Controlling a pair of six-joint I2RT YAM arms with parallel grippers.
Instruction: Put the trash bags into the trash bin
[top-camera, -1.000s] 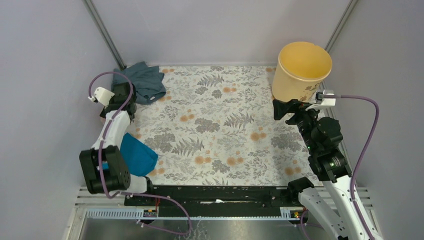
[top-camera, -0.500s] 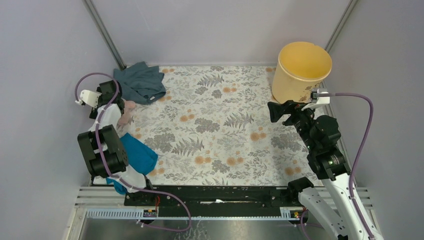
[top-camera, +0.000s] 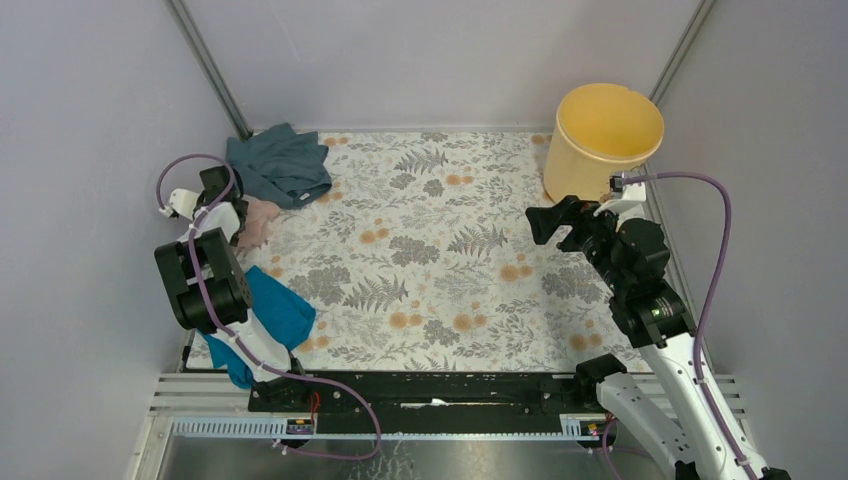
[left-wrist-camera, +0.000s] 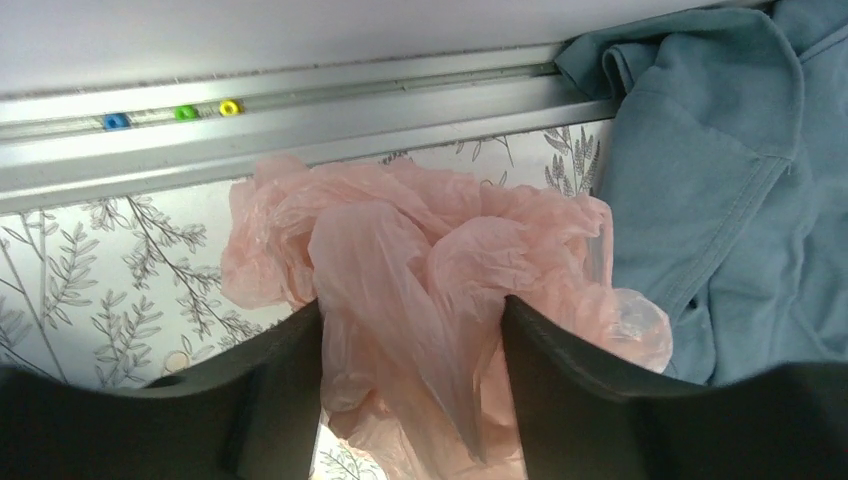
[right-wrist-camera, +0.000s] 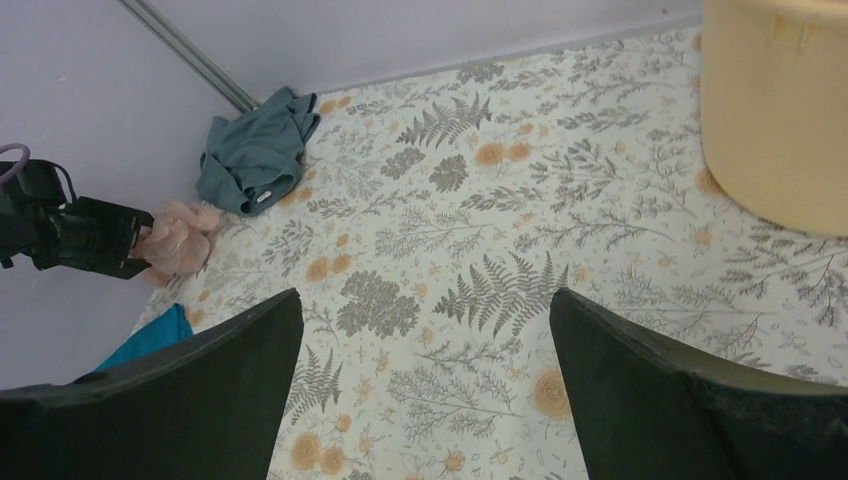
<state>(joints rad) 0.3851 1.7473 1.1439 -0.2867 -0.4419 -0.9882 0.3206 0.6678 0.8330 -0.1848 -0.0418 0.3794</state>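
The trash bag (top-camera: 260, 218) is a crumpled pale pink film lying at the table's left edge, beside the grey-blue cloth. In the left wrist view the trash bag (left-wrist-camera: 420, 240) fills the gap between my left gripper's (left-wrist-camera: 412, 305) black fingers, which stand apart on either side of it. From above, the left gripper (top-camera: 240, 222) is low at the bag. The yellow-orange trash bin (top-camera: 600, 140) stands upright at the far right corner. My right gripper (top-camera: 538, 224) hovers open and empty in front of the bin, pointing left. The right wrist view shows the bin's side (right-wrist-camera: 770, 110) and the distant bag (right-wrist-camera: 175, 240).
A grey-blue cloth (top-camera: 285, 165) lies bunched at the far left corner, touching the bag's far side. A bright teal cloth (top-camera: 275, 310) lies under the left arm near its base. A metal rail (left-wrist-camera: 300, 100) and the wall run just left of the bag.
My left gripper has swung down and left onto the pink bag, and its fingers have narrowed around it. The right gripper has pulled back from the bin towards the left.
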